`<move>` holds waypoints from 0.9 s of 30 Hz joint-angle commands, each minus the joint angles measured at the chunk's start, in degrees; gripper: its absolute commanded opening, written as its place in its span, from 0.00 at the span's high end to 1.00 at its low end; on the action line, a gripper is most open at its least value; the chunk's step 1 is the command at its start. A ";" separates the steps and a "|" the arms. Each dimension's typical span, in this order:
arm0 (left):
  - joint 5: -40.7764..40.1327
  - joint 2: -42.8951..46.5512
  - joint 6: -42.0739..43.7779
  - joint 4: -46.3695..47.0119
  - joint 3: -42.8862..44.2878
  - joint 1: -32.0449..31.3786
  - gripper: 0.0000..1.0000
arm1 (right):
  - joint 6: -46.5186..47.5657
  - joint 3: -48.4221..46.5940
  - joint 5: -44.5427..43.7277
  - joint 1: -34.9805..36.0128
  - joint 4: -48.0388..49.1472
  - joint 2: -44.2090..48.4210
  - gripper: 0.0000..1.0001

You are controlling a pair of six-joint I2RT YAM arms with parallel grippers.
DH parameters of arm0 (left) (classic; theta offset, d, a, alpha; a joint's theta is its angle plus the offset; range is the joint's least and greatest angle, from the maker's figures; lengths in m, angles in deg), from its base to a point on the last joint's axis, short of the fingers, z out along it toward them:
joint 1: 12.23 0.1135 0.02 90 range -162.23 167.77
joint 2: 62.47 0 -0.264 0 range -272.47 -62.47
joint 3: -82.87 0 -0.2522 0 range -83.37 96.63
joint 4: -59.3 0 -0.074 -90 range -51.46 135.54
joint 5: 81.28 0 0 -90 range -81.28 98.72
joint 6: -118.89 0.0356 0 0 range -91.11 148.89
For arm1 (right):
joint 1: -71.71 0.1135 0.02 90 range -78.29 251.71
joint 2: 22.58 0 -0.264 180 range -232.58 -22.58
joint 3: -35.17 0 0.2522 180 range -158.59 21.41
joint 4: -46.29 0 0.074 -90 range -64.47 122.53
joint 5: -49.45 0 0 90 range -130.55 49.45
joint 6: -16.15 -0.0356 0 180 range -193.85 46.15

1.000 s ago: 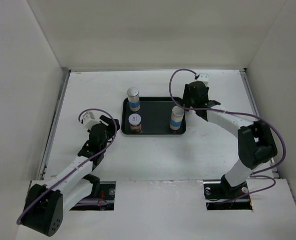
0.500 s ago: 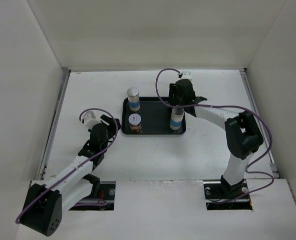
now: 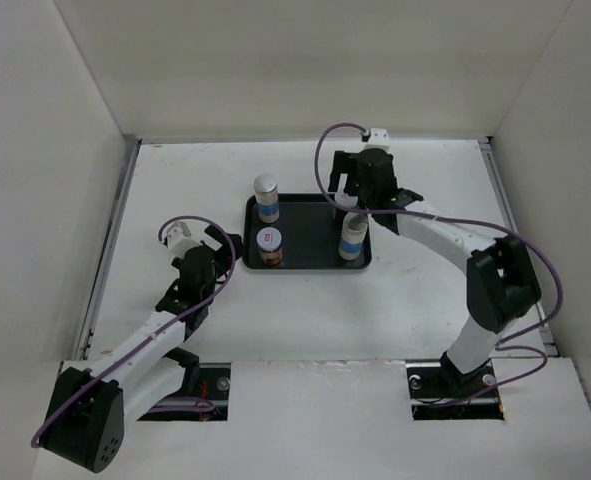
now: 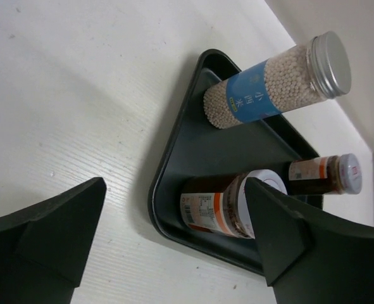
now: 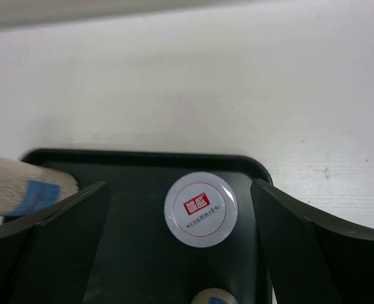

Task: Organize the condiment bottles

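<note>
Right gripper, spread wide over the red-white-lidded jar (frame centre), could topple the blue-labelled bottle just below while rising.

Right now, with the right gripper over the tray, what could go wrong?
The open right gripper straddles the red-white lidded jar; lifting off askew could tip it. The tall grey-capped bottle stands close beside that gripper, so a sideways swing might topple it on the tray.

From above, the right gripper hides only part of the red-white-lidded jar. The right wrist view crops one blue-labelled shaker at its left edge, a second shaker at the bottom.
</note>
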 commanded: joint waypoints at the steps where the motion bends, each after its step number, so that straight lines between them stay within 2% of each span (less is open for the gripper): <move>1: -0.72 1.10 1.64 -0.83 4.37 0.03 0.00 | -0.59 1.01 -3.61 0.30 7.70 10.57 0.00; 6: -3.08 3.03 5.07 -8.03 7.98 0.20 0.00 | -5.50 16.28 -16.60 -0.93 14.90 23.23 0.00; 9: -3.10 2.86 4.11 -11.28 7.99 1.61 0.00 | -10.25 29.36 -21.71 -0.93 20.69 28.25 0.00; 12: -2.57 0.76 2.70 -15.76 7.81 4.41 0.00 | -11.75 38.10 -24.79 -1.55 22.56 30.28 0.00; 18: 1.21 -1.88 0.68 -22.80 8.69 8.90 0.00 | -17.63 46.81 -27.44 -1.73 23.00 35.30 0.00; 23: 1.04 -4.26 1.47 -27.72 11.59 9.87 0.00 | -16.77 47.61 -26.92 0.03 27.66 30.47 0.00; 27: -1.86 -2.51 2.00 -27.91 11.85 10.05 0.00 | -15.89 47.88 -27.44 2.23 28.63 31.87 0.00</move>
